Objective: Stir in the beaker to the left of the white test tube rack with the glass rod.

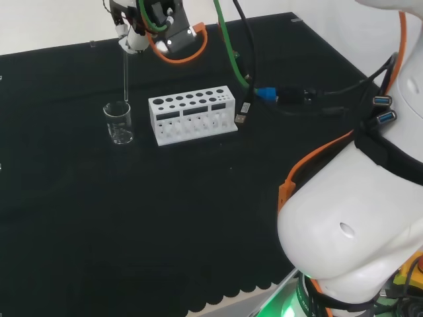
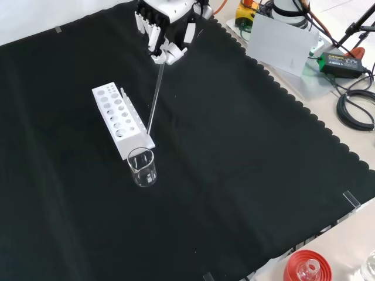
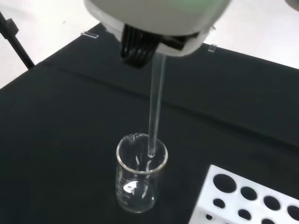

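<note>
Head view, left to right: beaker [image 1: 119, 123] is standing on the black cloth of the bench [image 1: 99, 218], just left of the white test tube rack [image 1: 192, 114], close beside it but not touching. Looks empty or near empty, can't confirm liquid.

Hand [image 1: 134, 30] is hanging above the beaker at the far left, fingers curled round the top end of the glass rod [image 1: 125, 76]. Rod is pointing down, near vertical. In the wrist view its tip is sitting about level with the beaker mouth, just inside the rim line [image 3: 152, 151]; can't tell if it is actually below the rim.

Handling, my read: rod is thin, stiff, smooth glass. Light, slippery, snaps under side load. Holding it by the top end is fine for reach, but the long free length means small hand tilt is swinging the tip a lot. Beaker is light, thin-walled and unanchored, so a rod dragging on the wall could slide or tip it toward the rack.

Judged step: lowering in, stir not started. Wants a straight drop, then small circles clear of the wall.
</note>
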`<state>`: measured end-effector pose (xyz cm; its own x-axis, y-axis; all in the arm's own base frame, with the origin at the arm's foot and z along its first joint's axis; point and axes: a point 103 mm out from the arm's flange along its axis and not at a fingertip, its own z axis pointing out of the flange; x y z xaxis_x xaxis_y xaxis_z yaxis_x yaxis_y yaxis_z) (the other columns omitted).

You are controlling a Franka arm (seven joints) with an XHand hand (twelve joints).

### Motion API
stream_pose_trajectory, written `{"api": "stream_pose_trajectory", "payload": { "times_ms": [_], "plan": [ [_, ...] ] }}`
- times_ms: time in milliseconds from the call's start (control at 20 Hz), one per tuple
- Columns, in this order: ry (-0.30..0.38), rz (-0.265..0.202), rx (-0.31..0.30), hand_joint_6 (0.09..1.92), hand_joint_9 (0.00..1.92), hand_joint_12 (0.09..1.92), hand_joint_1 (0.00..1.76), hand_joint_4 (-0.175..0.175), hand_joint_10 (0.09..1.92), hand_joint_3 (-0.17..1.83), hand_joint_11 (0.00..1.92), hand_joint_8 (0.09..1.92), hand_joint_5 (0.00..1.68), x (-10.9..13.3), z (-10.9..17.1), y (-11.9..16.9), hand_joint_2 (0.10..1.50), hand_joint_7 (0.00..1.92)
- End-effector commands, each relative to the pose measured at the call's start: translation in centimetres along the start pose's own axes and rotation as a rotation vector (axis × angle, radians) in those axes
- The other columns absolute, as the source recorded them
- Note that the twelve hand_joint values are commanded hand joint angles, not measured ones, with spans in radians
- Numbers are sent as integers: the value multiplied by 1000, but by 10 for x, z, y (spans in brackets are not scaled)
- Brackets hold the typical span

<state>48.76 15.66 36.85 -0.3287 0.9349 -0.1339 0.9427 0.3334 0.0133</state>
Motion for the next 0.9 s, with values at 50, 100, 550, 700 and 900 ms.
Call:
{"api": "stream_pose_trajectory", "payload": {
  "times_ms": [50, 100, 550, 700, 900],
  "plan": [
    [6, -41, -1, 793, 1868, 701, 1220, -175, 402, 842, 1709, 634, 1250, 7, 7, 17, 572, 1678],
    [1, -42, 9, 793, 1868, 701, 1220, -175, 402, 843, 1710, 634, 1250, 9, 9, 23, 572, 1678],
    [14, -31, 19, 793, 1870, 701, 1220, -175, 397, 844, 1710, 632, 1251, 5, 28, 51, 571, 1679],
    [30, -29, 15, 793, 1870, 701, 1220, -175, 396, 844, 1711, 631, 1251, -3, 32, 52, 570, 1679],
    [32, -34, 27, 793, 1871, 701, 1220, -175, 394, 845, 1711, 630, 1251, -6, 35, 54, 570, 1679]
  ]
}}
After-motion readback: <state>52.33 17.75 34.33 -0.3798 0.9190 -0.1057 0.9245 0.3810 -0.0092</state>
